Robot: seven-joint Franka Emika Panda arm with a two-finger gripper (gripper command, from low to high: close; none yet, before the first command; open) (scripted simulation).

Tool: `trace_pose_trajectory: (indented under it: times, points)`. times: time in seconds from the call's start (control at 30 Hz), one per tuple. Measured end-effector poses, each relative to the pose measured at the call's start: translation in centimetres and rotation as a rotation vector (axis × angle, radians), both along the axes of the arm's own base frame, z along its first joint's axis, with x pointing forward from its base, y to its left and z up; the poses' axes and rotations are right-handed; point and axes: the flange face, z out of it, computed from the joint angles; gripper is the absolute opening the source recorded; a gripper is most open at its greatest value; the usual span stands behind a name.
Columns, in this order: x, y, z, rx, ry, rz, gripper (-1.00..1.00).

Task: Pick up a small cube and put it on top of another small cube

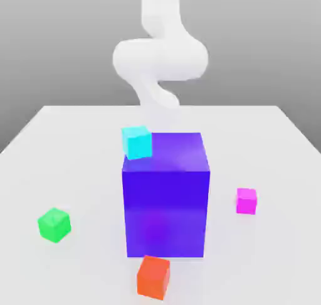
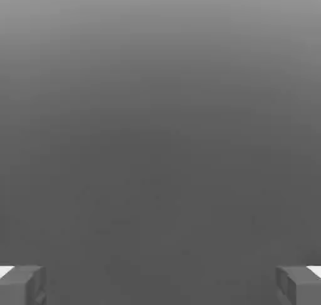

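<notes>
The small cube (image 1: 246, 201), bright magenta-pink and glossy, rests on the white table (image 1: 75, 165) at the exterior view's right, a short way from the big blue-purple cube (image 1: 166, 194). Other small cubes lie around: an orange-red one (image 1: 153, 277) in front of the big cube and a green one (image 1: 54, 224) at the left. A cyan one (image 1: 136, 142) overlaps the big cube's upper left corner; whether it stands on it or behind it I cannot tell. The white arm (image 1: 160, 59) rises behind the big cube. In the hand view my gripper (image 2: 160, 285) is open, its grey fingertips (image 2: 22, 285) far apart with nothing between them.
The big blue-purple cube stands mid-table and is much taller than the small cubes, between the arm and the table's front. Bare table surface lies between the magenta cube and the right edge, and around the green cube.
</notes>
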Motion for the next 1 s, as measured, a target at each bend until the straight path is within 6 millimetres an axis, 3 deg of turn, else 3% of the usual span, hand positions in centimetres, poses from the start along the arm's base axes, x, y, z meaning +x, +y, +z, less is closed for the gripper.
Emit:
trace_pose_trajectory:
  times: [0.13, 0.27, 0.43, 0.6, 0.7, 0.73, 1.0]
  points:
    - [2.8, 5.8, -9.9, -0.082, 0.129, 0.228, 0.0]
    - [2.3, 11.4, -19.5, -0.169, 0.242, 0.452, 0.0]
    - [-1.9, 17.0, -30.7, -0.286, 0.37, 0.733, 0.0]
    - [-9.1, 19.8, -40.4, -0.412, 0.488, 1.017, 0.0]
    - [-14.2, 19.8, -45.3, -0.492, 0.555, 1.187, 0.0]
    - [-15.1, 19.7, -46.4, -0.506, 0.568, 1.219, 0.0]
    - [-15.9, 19.7, -52.5, -0.514, 0.579, 1.253, 0.0]
